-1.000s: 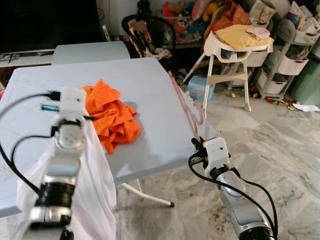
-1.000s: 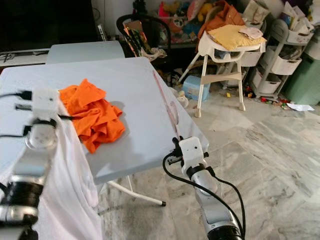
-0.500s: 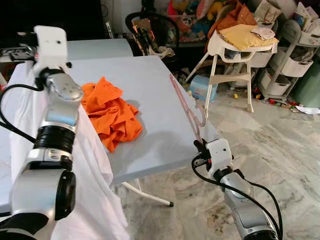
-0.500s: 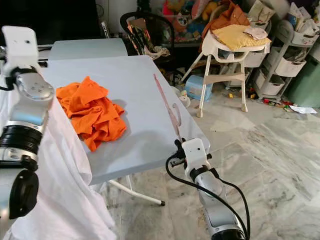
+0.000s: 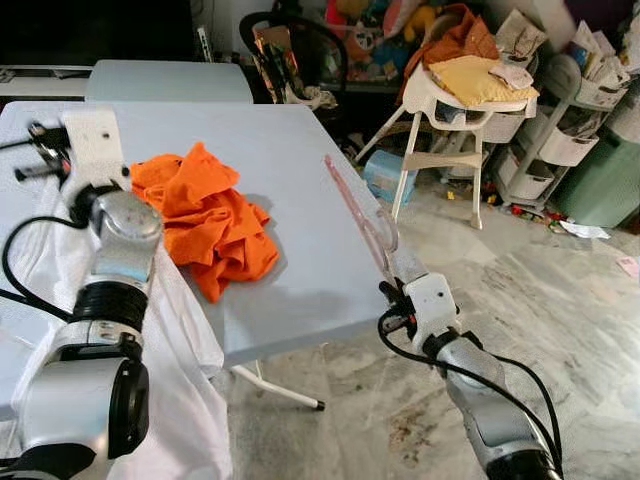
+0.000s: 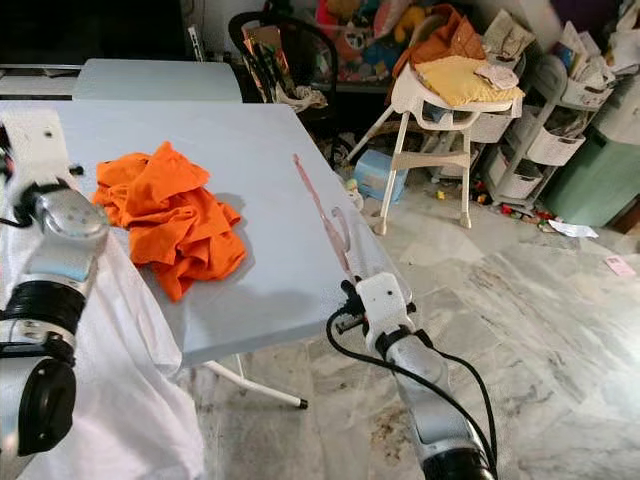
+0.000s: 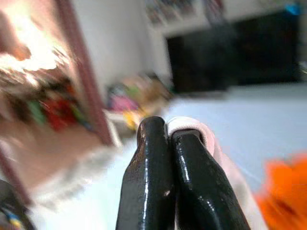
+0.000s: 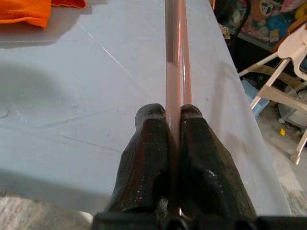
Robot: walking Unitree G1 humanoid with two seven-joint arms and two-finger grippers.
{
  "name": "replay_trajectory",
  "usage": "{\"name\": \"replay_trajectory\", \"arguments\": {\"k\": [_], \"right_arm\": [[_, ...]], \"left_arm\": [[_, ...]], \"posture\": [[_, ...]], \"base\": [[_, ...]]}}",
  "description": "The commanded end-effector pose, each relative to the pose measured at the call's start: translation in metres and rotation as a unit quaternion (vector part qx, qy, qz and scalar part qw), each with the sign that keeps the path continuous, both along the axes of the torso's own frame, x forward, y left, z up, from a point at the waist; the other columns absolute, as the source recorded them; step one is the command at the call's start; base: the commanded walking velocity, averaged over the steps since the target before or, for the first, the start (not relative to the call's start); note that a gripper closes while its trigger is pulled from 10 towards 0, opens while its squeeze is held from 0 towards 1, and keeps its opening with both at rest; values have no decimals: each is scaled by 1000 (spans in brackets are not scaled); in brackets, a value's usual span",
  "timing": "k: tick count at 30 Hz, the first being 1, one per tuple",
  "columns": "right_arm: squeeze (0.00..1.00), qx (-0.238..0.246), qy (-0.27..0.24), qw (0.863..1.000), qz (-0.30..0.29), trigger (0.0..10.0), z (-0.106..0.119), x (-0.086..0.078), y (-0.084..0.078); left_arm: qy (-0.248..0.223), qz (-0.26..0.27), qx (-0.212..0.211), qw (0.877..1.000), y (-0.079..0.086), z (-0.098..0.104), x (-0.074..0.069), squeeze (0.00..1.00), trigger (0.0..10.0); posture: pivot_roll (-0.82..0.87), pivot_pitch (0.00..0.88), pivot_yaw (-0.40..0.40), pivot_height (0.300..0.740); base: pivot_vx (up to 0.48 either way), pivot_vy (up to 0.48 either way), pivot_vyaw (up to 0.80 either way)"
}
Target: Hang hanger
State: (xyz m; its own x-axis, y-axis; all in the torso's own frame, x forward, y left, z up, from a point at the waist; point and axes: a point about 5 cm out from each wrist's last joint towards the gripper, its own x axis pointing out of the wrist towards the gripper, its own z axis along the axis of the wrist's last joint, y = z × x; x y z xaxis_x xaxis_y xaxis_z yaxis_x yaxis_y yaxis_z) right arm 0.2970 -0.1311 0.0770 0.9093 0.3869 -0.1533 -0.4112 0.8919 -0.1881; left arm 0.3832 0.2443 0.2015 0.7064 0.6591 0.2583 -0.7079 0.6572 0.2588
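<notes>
Right wrist view: right end effector point(image 8: 173, 125) grips the pink hanger point(image 8: 173, 43) above the desk point(image 8: 72, 96); left end effector point(image 7: 169, 139) pinches white cloth point(image 7: 192, 127).

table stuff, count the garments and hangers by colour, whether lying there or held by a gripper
orange garment: 1, lying on the table
white garment: 1, held by the left gripper
pink hanger: 1, held by the right gripper
total: 3
</notes>
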Motion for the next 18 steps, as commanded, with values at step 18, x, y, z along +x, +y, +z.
{"name": "replay_trajectory", "arguments": {"k": [18], "right_arm": [[0,15,43,999,6,10000,-18,-13,10]], "left_arm": [[-188,-37,348,917,-52,75,-2,0,10000]], "posture": [[-21,0,-106,740]], "base": [[0,0,0]]}}
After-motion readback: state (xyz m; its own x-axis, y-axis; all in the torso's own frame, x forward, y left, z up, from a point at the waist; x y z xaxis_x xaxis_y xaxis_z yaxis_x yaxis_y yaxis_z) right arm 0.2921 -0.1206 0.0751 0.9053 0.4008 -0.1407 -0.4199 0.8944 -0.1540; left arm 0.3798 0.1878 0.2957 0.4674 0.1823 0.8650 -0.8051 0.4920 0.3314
